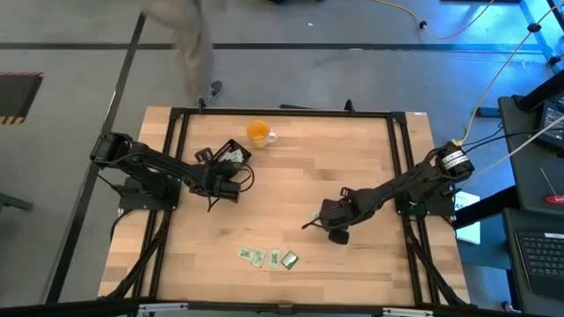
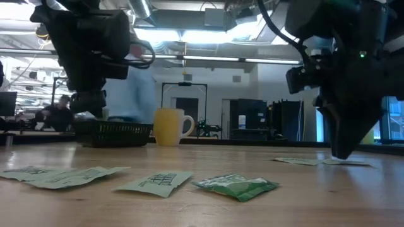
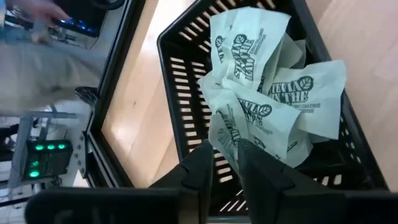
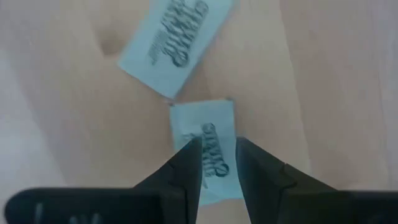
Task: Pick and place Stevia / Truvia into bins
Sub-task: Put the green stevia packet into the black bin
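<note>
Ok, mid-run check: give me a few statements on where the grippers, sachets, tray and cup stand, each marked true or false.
1. The small black slotted tray already holds several pale green and white paper sachets. True.
2. The left gripper is over the bare wooden table. False: it is over the tray, fingers slightly apart with a sachet's edge between them.
3. The right gripper is down over a white printed sachet lying flat on the wood. True.
4. The orange cup with white handle lies tipped on its side. False: it stands upright, beside the tray.
5. No sachets remain at the table's near edge. False: a row of loose sachets lies there.
</note>
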Controlling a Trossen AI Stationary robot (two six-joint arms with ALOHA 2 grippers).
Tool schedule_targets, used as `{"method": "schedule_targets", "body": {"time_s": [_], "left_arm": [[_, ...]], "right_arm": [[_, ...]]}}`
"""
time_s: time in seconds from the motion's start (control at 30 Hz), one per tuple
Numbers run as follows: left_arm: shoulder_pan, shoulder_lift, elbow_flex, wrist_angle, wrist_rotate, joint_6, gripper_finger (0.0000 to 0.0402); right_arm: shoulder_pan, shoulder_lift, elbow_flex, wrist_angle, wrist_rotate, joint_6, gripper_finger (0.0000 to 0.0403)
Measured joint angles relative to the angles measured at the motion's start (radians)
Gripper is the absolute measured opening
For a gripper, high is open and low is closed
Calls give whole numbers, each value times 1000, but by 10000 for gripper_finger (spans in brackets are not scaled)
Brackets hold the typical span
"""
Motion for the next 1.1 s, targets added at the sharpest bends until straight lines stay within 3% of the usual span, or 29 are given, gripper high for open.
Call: {"method": "schedule_targets", "body": {"time_s": [0.3,0.63,0.9,1.1], "left_arm": [[0,0,0,28,0,11,66],[-1,0,0,38,0,19,64],[-1,0,19,37,-36,12,72],[-2,0,72,39,-39,89,87]], "right_arm": [[0,-5,-45,31,3,21,90],[-1,-5,-50,43,1,20,8],[-1,2,-19,22,0,-19,3],[-2,2,57,2,0,-88,2]]}}
